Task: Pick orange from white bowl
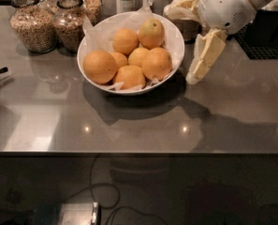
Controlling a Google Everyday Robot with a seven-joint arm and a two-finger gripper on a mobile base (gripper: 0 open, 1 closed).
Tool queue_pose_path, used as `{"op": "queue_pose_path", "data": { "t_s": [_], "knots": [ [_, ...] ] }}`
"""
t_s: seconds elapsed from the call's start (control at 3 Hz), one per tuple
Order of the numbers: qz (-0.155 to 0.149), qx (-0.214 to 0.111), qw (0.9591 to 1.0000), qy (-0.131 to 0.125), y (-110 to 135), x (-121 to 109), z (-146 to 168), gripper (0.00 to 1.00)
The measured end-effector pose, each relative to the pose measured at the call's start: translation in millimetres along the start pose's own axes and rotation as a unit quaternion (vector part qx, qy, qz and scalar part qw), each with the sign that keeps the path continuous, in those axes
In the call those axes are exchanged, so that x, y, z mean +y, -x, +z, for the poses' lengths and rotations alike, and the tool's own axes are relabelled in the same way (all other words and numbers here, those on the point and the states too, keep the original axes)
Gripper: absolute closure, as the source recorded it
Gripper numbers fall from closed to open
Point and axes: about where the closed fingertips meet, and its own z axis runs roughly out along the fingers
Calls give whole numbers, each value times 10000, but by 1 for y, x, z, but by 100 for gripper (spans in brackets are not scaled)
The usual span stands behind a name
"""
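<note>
1. The white bowl (176,46) stands on the grey counter (138,125), toward the back and slightly left of the middle, lined with crinkled white paper that pokes above its rim.
2. The orange (99,66), large and evenly deep orange, lies at the left side of the bowl, against the near-left wall and touching the fruit beside it.
3. Other oranges fill the rest of the bowl; the orange with a pale greenish-yellow patch (151,33) sits at the back right, on top of the pile.
4. The gripper (193,76) hangs just to the right of the bowl, outside its rim, pointing down and slightly left, with its cream-coloured tip well above the counter.
5. Whether the gripper is open or closed cannot be told from this angle; it has hold of nothing, and the fruit is untouched.
6. The white arm (227,6) enters from the upper right corner, above the gripper.
7. 2 glass jars of grain (33,25) (69,26) stand left of the bowl at the back of the counter, the nearer one just beside the bowl's rim.
8. A black mat (265,48) lies at the right edge, behind the arm.
9. The bowl and the arm cast dark shadows on the counter in front of them.
</note>
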Motion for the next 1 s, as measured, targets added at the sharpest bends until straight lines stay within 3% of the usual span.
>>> {"op": "queue_pose_path", "data": {
  "t_s": [0.33, 0.67, 1.0],
  "knots": [
    [349, -361, 9985, 203, -16, -33, 31, 0],
    [351, -362, 9985, 202, -16, -33, 31, 0],
    [960, -539, 9939, 64, -19, -35, 42, 0]
  ]
}}
